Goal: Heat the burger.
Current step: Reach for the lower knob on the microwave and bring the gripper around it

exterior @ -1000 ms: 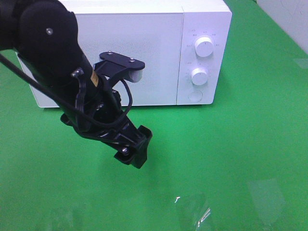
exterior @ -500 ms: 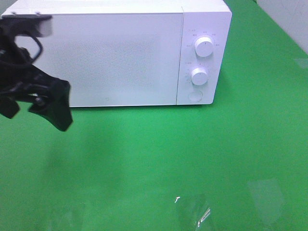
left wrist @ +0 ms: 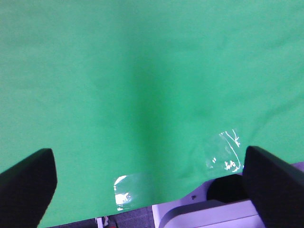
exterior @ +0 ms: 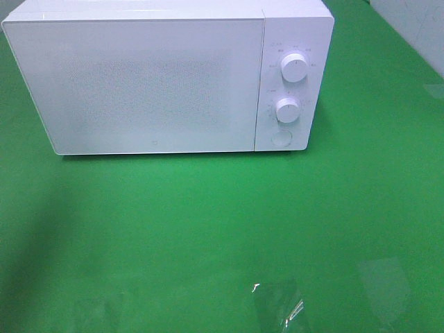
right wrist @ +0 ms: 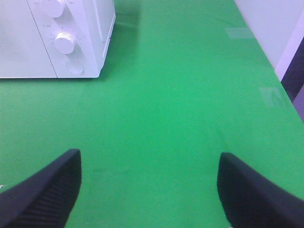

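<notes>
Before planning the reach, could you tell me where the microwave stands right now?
In the high view the microwave stands at the back of the green table, left of centre, with its door shut.

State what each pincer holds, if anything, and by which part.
Nothing is held: the left pincer and the right pincer both stand open and empty over the green cloth.

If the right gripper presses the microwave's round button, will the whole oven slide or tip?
Probably not tip: the microwave is broad, boxy and sits flat on the green tabletop. It might slide slightly, since the button sits low and the surface looks smooth.
</notes>
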You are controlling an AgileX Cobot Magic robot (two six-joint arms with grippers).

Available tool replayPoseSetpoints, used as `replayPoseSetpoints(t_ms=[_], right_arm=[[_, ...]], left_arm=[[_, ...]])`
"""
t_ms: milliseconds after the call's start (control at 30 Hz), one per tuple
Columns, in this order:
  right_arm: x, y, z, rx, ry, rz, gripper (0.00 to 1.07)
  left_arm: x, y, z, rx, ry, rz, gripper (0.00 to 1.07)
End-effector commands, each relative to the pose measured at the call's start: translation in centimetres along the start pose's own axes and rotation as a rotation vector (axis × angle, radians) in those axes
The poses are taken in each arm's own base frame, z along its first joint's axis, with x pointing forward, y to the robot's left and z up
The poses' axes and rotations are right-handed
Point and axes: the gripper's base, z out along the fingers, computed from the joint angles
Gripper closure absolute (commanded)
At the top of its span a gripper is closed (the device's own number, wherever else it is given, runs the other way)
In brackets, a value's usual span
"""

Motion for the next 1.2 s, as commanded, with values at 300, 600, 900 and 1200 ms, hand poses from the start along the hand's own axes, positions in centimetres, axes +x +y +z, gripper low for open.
replayPoseSetpoints(t_ms=[300, 600, 900, 1200], right_arm=[[0.1, 0.0, -0.4, 0.006, -0.036, -0.006, 0.32], [0.1, 0.0, -0.4, 0.006, -0.036, -0.006, 0.32], [0.1, 0.0, -0.4, 0.006, -0.036, -0.006, 0.32], [0.1, 0.0, -0.4, 0.006, -0.036, -0.006, 0.32]], left_arm=[[4.4, 0.9, -4.4, -0.12, -0.066, -0.015, 0.08], [7.3, 2.9, -0.6, -0.067, -0.001, -0.11, 0.09], [12.7, 2.0, 1.7, -0.049, -0.077, -0.084, 0.09], [17.9, 1.0, 0.4, -0.098, -0.35, -0.045, 0.09]])
